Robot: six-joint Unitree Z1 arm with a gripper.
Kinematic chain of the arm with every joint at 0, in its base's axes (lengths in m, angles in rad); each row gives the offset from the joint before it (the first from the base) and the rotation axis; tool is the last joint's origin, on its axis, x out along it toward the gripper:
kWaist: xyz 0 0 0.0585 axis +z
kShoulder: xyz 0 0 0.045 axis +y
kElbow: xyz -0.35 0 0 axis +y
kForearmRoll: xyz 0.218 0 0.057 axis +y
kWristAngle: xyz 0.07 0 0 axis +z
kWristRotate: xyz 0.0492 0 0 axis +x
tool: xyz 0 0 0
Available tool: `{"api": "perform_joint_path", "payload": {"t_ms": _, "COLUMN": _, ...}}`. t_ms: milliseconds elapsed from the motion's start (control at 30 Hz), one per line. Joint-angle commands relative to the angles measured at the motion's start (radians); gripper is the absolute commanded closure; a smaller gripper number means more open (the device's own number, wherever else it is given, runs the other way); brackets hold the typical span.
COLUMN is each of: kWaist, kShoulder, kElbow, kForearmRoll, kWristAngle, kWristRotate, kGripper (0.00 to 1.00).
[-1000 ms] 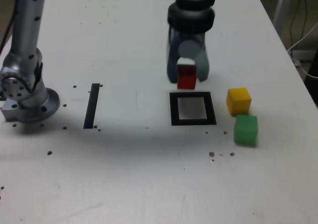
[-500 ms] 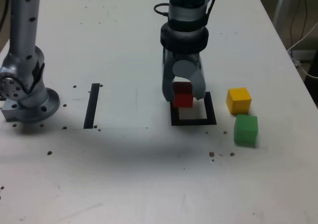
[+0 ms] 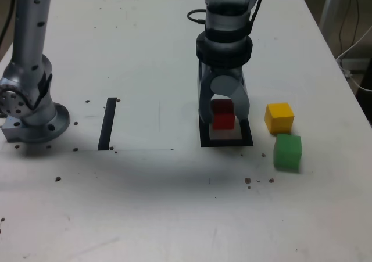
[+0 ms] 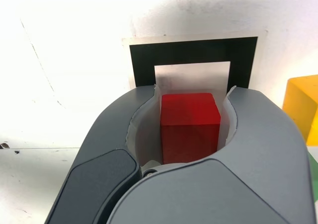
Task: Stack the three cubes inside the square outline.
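My gripper is shut on the red cube, which hangs just over the square outline of black tape with a white centre. In the wrist view the red cube sits between the two grey jaws, with the square outline right beyond it. The yellow cube rests on the table at the exterior view's right of the outline, and the green cube lies just in front of it. A corner of the yellow cube shows in the wrist view.
A straight black tape strip lies on the white table at the exterior view's left of the outline. The arm's grey base stands at the far left. Small dark specks dot the surface. Cables hang past the table's right edge.
The gripper has carried the red cube towards the camera and down, from behind the outline to just above its centre.
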Motion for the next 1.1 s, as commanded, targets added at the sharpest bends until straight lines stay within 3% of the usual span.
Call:
{"api": "perform_joint_path", "payload": {"t_ms": 0, "kWaist": 0.000, "kShoulder": 0.012, "kElbow": 0.005, "kForearmRoll": -0.011, "kWristAngle": -0.001, "kWristRotate": -0.005, "kGripper": 0.74}}
{"api": "perform_joint_path", "payload": {"t_ms": 267, "kWaist": 0.000, "kShoulder": 0.027, "kElbow": 0.016, "kForearmRoll": -0.043, "kWristAngle": 0.004, "kWristRotate": -0.008, "kGripper": 0.70}}
{"api": "perform_joint_path", "payload": {"t_ms": 367, "kWaist": 0.000, "kShoulder": 0.028, "kElbow": 0.016, "kForearmRoll": -0.053, "kWristAngle": 0.004, "kWristRotate": -0.008, "kGripper": 0.64}}
{"api": "perform_joint_path", "payload": {"t_ms": 600, "kWaist": 0.000, "kShoulder": 0.020, "kElbow": 0.024, "kForearmRoll": -0.068, "kWristAngle": 0.004, "kWristRotate": -0.009, "kGripper": 0.13}}
{"api": "perform_joint_path", "payload": {"t_ms": 700, "kWaist": 0.000, "kShoulder": 0.012, "kElbow": 0.031, "kForearmRoll": -0.069, "kWristAngle": 0.006, "kWristRotate": -0.009, "kGripper": 0.02}}
{"api": "perform_joint_path", "payload": {"t_ms": 1067, "kWaist": 0.000, "kShoulder": -0.068, "kElbow": 0.022, "kForearmRoll": 0.007, "kWristAngle": 0.026, "kWristRotate": -0.019, "kGripper": 0.01}}
